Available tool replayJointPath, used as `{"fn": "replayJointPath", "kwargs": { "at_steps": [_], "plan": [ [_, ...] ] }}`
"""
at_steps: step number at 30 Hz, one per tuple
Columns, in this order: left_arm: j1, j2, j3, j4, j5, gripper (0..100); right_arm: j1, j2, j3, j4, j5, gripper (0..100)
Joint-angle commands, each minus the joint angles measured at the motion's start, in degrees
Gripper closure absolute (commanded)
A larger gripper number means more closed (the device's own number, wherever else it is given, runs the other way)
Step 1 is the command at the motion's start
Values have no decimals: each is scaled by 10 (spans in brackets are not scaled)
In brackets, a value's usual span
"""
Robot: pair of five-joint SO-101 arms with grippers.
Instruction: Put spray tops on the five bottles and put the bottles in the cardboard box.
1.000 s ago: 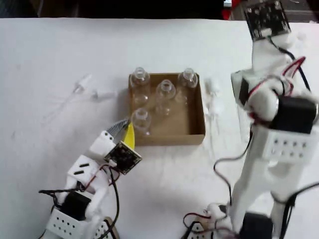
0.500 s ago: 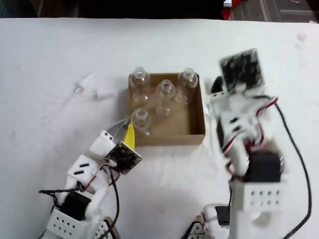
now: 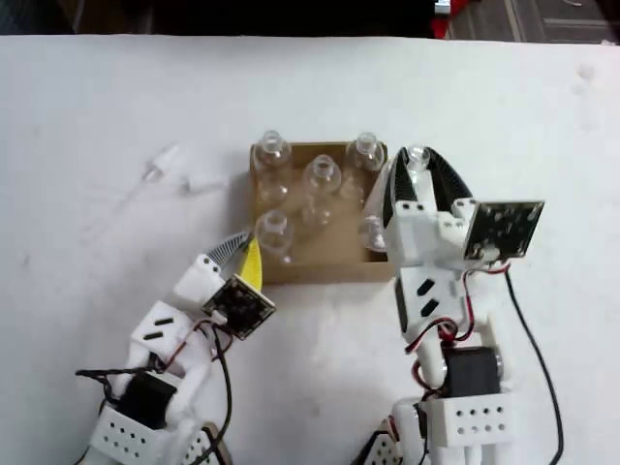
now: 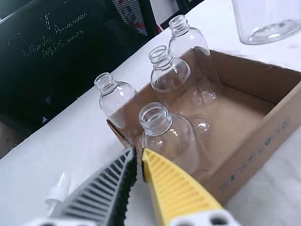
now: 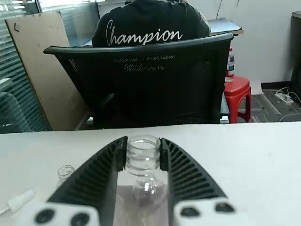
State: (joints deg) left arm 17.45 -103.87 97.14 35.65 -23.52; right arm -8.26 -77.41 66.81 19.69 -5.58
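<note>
The cardboard box sits mid-table with several clear uncapped bottles standing in it. My right gripper is over the box's right edge, shut on the neck of another clear bottle. The right wrist view shows that neck clamped in the right gripper. In the left wrist view the held bottle's base hangs above the box wall. My left gripper rests shut and empty at the box's front left corner, and the left gripper is just short of the nearest bottle.
Two white spray tops lie on the table left of the box; one spray top shows by the left gripper. Behind the table stands a black mesh chair. Open white tabletop lies at the far left and right.
The right arm has swung in from the far right and come down to the box's right edge, with a bottle now in its gripper. The left arm has stayed put.
</note>
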Motion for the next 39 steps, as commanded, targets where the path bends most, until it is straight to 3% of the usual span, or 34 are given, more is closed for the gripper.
{"fn": "replayJointPath", "kwargs": {
  "at_steps": [1,7,12,17,22,28,39],
  "plan": [
    [2,-8,-2,6,-6,976,-3,-28,88,-136,3,983],
    [2,-8,-2,4,-6,976,-4,-69,231,-271,1,983],
    [2,-8,-2,4,-6,976,-17,-80,291,-310,3,983],
    [2,-8,-2,4,-6,976,-58,-75,303,-296,3,983],
    [2,-8,-2,4,-6,976,-53,-75,303,-291,9,983],
    [2,-8,-2,4,-6,976,-49,-75,303,-243,111,983],
    [2,-8,-2,6,-6,976,-60,-75,303,-141,111,982]
  ]
}}
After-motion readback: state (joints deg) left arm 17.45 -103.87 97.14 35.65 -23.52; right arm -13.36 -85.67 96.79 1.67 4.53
